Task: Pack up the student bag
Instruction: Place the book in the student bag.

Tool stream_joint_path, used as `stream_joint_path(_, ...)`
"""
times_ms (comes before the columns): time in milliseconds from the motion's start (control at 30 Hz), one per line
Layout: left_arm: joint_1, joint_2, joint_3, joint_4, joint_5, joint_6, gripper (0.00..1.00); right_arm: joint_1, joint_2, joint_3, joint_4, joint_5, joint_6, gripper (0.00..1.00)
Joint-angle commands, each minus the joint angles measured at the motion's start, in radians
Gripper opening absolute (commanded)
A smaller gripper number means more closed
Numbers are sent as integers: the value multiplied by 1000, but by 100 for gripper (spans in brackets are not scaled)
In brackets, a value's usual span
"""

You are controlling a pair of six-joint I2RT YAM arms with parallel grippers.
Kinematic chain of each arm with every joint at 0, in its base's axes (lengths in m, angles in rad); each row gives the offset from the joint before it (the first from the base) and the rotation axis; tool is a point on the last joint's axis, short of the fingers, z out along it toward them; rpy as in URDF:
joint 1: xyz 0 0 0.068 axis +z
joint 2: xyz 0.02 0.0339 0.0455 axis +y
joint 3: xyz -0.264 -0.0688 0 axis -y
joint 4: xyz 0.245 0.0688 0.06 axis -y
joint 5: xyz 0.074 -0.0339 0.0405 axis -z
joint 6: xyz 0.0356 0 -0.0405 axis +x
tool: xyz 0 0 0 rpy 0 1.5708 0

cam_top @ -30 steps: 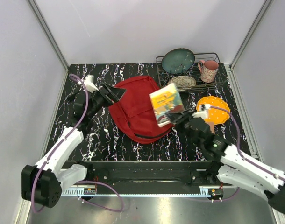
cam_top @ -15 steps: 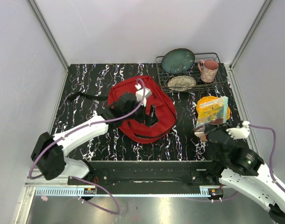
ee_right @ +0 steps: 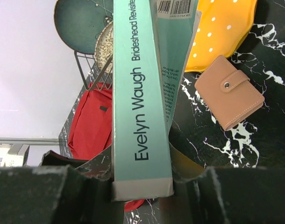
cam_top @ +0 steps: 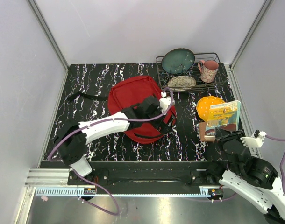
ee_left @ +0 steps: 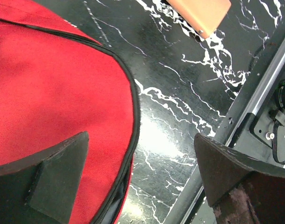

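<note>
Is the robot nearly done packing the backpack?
Not really. Done: nothing looks packed; the large red fabric backpack looks shut, no opening showing. In hand: the right fingers clamp a teal-spined paperback book upright, and the left fingers hang open over the backpack's zip seam. Left: opening the backpack, putting the book in, and maybe the tan snap wallet.

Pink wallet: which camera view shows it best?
Right wrist. The whole pink wallet shows there, snap clasp closed, flat on the table beside the yellow plate. Top external catches only part of it, with the held book covering the rest. Left wrist shows just one corner at the frame's top edge.
</note>
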Motion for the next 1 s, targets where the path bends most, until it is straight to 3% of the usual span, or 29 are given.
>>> stream_joint_path(0, -39, 49, 78, -22, -17, 59, 99, -1, -9, 13, 29, 41, 53, 0)
stream_joint_path(267, -51, 196, 193, -117, -103, 51, 91, -1, -19, -3, 27, 24, 76, 0)
stream_joint_path(600, -54, 249, 207, -128, -203, 31, 77, 0, -46, -27, 20, 1, 108, 0)
stream_joint_path(733, -56, 249, 207, -128, -227, 33, 61, -1, -44, -32, 20, -1, 116, 0)
stream_joint_path(967, -56, 249, 205, -129, -254, 37, 25, -1, -44, -36, 18, -4, 122, 1)
